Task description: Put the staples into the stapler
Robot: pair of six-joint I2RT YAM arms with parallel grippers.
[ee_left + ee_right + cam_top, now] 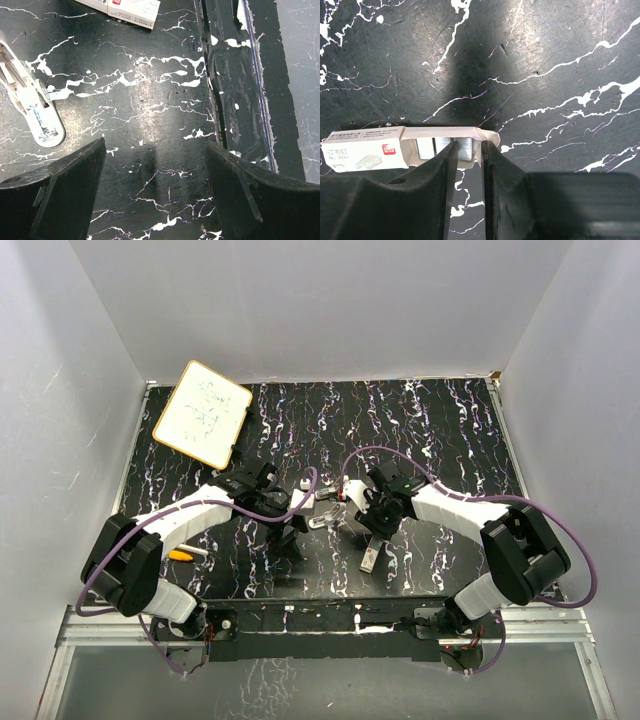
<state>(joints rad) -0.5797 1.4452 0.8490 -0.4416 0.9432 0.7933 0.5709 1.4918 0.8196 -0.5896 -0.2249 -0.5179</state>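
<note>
We see a black tabletop [450,430] veined with white, viewed from above, with two black-and-white robot arms reaching in from its near edge. The stapler [37,112], white and hinged open so its inner channel shows, lies near the middle of the tabletop between the two arms. The left gripper [155,145] hangs low over bare tabletop just left of the stapler; its jaws stand wide apart with nothing between them. The right gripper [470,147] is down at the staple box [365,150], a small whitish-grey sliding carton with a red logo. The carton lies a little right of the middle, toward the near edge. Its inner tray is pulled out, and the staples [465,149] show inside as short silvery strips. The right jaws are drawn in to a slim gap and stand part open over the open end of that tray, with the last strip of staples and the tray's end wall between the two black fingers [447,165]. The carton rests on the tabletop. A small whiteboard [203,412] with a pale wooden frame and faint blue scribbles lies tilted at the far left corner. An orange-and-white pen [185,554] lies near the left arm, toward the near left corner.
</note>
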